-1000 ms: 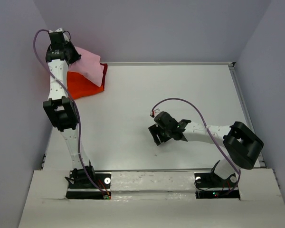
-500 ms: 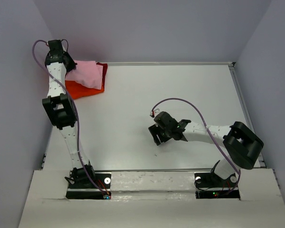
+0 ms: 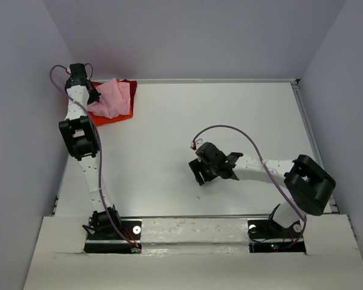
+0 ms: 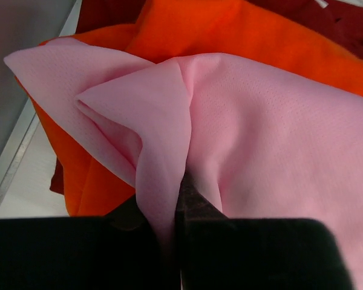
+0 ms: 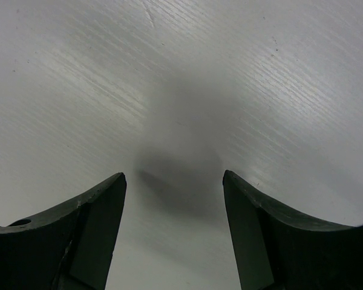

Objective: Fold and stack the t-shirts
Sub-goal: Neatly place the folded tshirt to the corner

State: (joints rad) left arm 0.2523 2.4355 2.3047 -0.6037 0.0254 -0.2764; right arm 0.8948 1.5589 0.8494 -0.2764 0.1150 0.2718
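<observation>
We see the left gripper (image 4: 172, 208) pinching a fold of the light pink cloth t-shirt (image 4: 272, 139), which tops the bright orange cloth t-shirt (image 4: 230, 30) and dark red cloth t-shirt (image 4: 333, 24) in the white table's (image 3: 230, 121) far-left corner; the right gripper (image 5: 174, 199) gapes wide mid-table.

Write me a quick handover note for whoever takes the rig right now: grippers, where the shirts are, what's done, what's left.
Left gripper: shut on a fold of the pink t-shirt, at the table's far left corner.
Right gripper: open, empty, low over bare table.
Shirts: pink lies bunched on the orange t-shirt; the dark red t-shirt shows underneath.
Done: all three are in one pile.
Left: pink is rumpled, not flat; release it and probably tidy its fold.
</observation>
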